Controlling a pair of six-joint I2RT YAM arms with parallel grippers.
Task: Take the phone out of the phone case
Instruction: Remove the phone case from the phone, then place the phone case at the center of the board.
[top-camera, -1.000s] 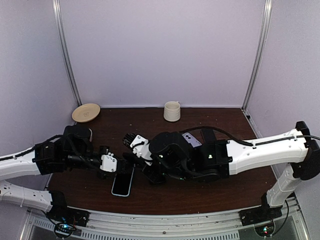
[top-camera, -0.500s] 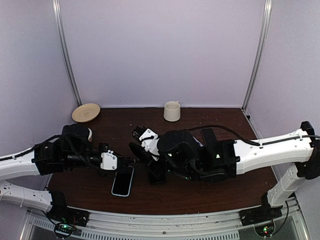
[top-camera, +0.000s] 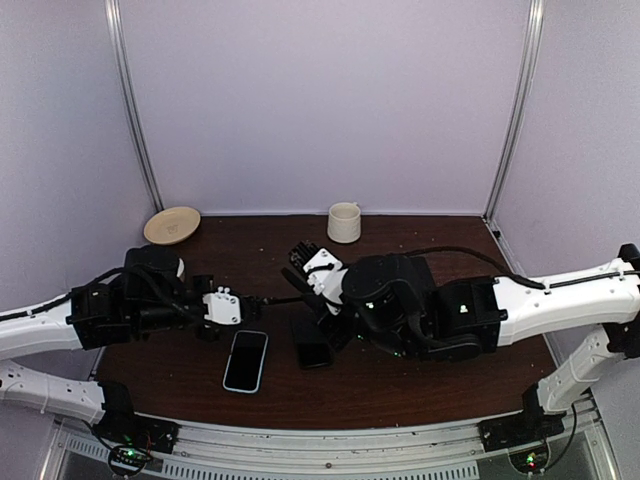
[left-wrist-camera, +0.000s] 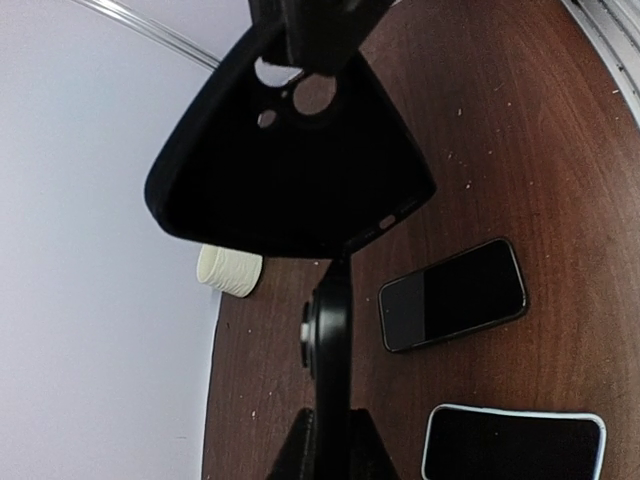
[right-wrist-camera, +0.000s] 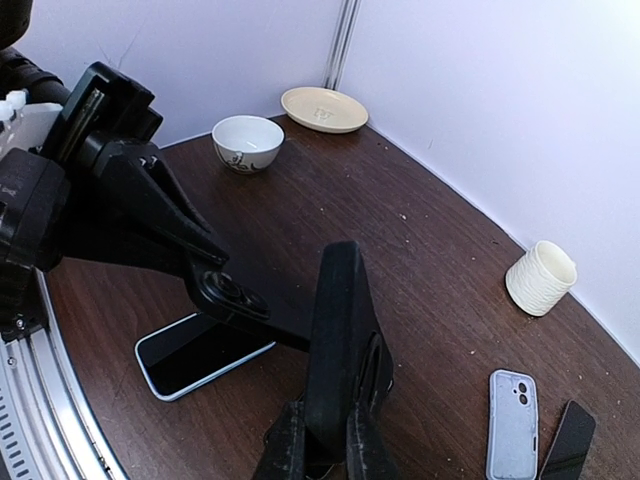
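Black, empty phone case (left-wrist-camera: 290, 170) hangs pinched between closed left gripper (top-camera: 235, 303) and right gripper (top-camera: 303, 290), bare phone (top-camera: 313, 343) beneath it: extraction looks done, release seems next

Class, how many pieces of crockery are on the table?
3. A plate is in the far left corner, a bowl sits just in front of it, and a cup stands at the back, near the centre. Others may be hidden.

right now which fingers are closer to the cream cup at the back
Right. The right fingers hold the black case a little in front and left of the cup; the left fingers hold its other edge, farther left and nearer the front.
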